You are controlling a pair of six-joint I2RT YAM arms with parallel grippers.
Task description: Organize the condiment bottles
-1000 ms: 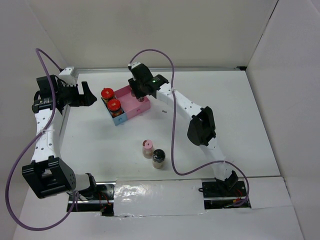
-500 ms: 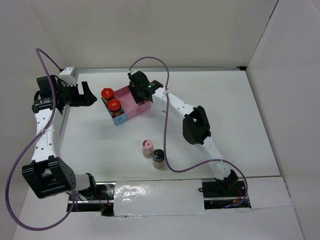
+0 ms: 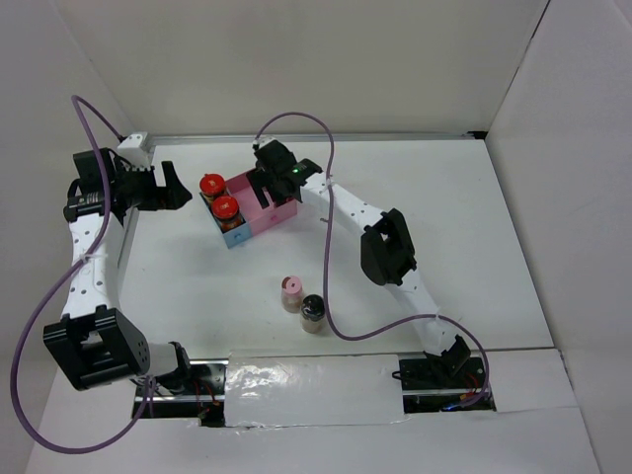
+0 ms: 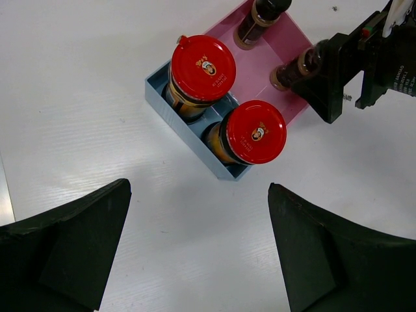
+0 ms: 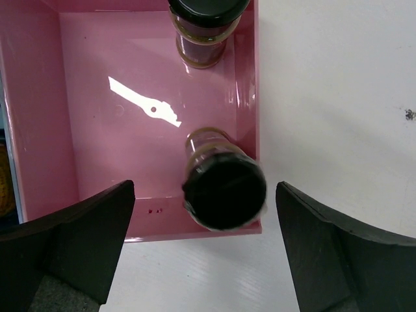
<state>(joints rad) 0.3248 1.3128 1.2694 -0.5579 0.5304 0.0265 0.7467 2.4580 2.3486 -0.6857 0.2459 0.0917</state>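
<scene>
- Right gripper (image 3: pixel 267 184) has dropped into the tray's (image 5: pixel 84 149) pink side. Jaws now apart, dark jar (image 5: pixel 224 190) released upright beside another dark jar (image 5: pixel 205 32).
- Left gripper (image 4: pixel 198 195) spread wide, empty, off to the left of the red-lid jars (image 4: pixel 203 67).
- Pink-capped jar (image 3: pixel 291 292) and last dark jar (image 3: pixel 313 313) still on the table (image 3: pixel 197 286), so two to go.

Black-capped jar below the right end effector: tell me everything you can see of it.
A slim dark jar with a round black cap and a brownish, glass-like body, paler just under the cap. It stands apparently upright in the pink compartment, in a corner close to the walls. The open right end effector flanks it without touching.
</scene>
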